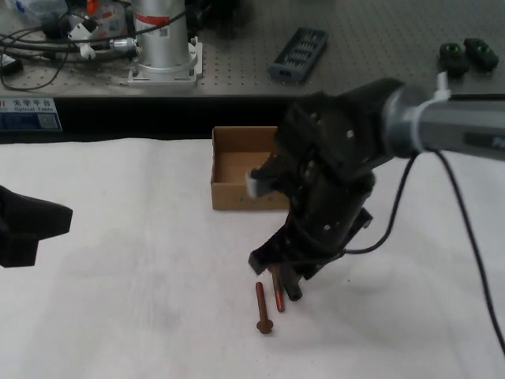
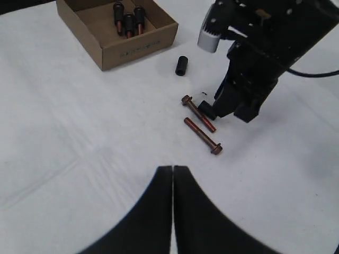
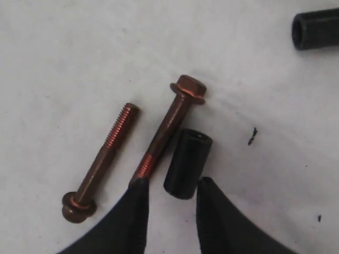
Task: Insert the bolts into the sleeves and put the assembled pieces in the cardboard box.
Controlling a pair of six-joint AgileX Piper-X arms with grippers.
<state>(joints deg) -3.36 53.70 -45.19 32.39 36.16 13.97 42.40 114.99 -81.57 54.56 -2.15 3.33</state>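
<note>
Two copper bolts (image 3: 169, 129) (image 3: 103, 164) lie side by side on the white cloth. A black sleeve (image 3: 188, 164) lies next to them, its near end between the fingertips of my open right gripper (image 3: 172, 185); one fingertip (image 3: 139, 188) rests at a bolt's threaded end. A second loose sleeve (image 3: 316, 27) (image 2: 181, 65) lies nearer the cardboard box (image 2: 140, 47) (image 1: 237, 178), which holds three assembled pieces (image 2: 127, 18). From above, the right gripper (image 1: 286, 286) hangs low over the bolts (image 1: 263, 306). My left gripper (image 2: 173, 169) (image 1: 31, 225) is shut and empty, off to the left.
The white cloth (image 1: 126, 300) covers the bench. Behind it, a perforated table carries a metal post (image 1: 162, 39), cables (image 1: 47, 39), a dark rack (image 1: 298, 51) and two green-black parts (image 1: 469, 54). The right arm's cable (image 1: 465, 229) trails to the right.
</note>
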